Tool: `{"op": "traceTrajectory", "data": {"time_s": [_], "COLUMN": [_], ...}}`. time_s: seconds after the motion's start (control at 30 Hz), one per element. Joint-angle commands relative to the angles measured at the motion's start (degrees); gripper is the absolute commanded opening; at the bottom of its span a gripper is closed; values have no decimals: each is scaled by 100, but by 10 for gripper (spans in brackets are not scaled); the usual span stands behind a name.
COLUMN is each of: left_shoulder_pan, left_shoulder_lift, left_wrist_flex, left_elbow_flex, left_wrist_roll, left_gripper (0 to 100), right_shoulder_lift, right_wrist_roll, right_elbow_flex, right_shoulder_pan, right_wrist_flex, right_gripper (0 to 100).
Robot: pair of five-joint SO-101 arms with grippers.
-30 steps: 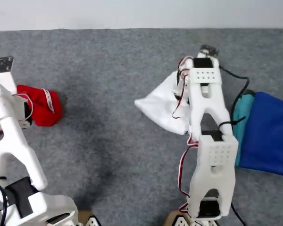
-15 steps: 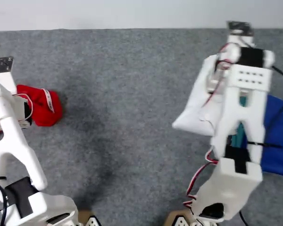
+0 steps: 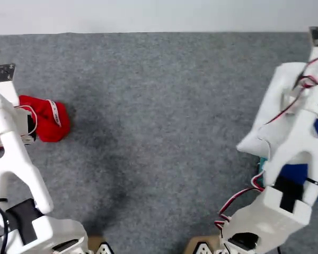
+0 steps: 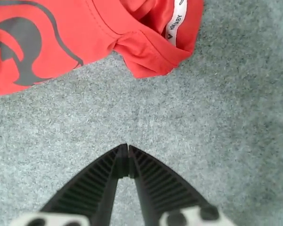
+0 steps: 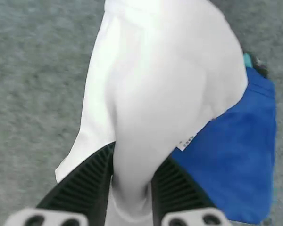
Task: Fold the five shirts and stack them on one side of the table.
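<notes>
White cloth, soft and light by the look of it: hangs as a loosely folded white shirt at the far right of the grey bench in the high view, held by the right arm. Well apart, at the left edge, just beside the left arm: a crumpled red shirt.

From the left wrist: left end effector pressed together on nothing, poised over bare bench, with the red shirt near, rumpled, neck label turned up. Would probably drape and slip rather than hold any shape; best pinched at a hem or shoulder edge, not in the bunched middle.

From the right wrist: right end effector clamped on a thick fold of the white shirt, sagging to either side and partly over a blue shirt lying flat. Likely to fall open if dropped; better lowered flat onto the stack before letting go.
</notes>
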Motion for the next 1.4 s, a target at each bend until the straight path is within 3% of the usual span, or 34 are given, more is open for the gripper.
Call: {"op": "traceTrajectory", "data": {"time_s": [0.0,0.4,0.47,0.63,0.7,0.87,1.07,1.17,1.37], "left_shoulder_pan": [-18,-9,-9,-9,-9,-9,-9,-9,-9], "left_shoulder_lift": [-70,-70,-70,-70,-70,-70,-70,-70,-70], "left_wrist_flex": [70,70,70,79,79,149,149,149,149], "left_elbow_flex": [-180,-171,-154,-154,-154,-171,-171,-171,-171], "left_wrist_roll": [-26,-26,-26,-26,-26,-26,-26,-26,-26], "left_gripper": [5,5,5,5,5,5,5,5,5], "right_shoulder_lift": [180,1218,1288,919,655,286,576,787,1499], "right_wrist_roll": [290,791,826,659,703,686,659,651,642], "right_elbow_flex": [-88,-105,-123,-378,-519,-563,-105,290,1169], "right_shoulder_pan": [435,1297,1367,1446,1420,1138,971,971,699], "right_wrist_flex": [-75,-1068,-1121,-1033,-778,31,224,224,207], "right_gripper": [9,18,80,374,416,339,2,52,13]}}
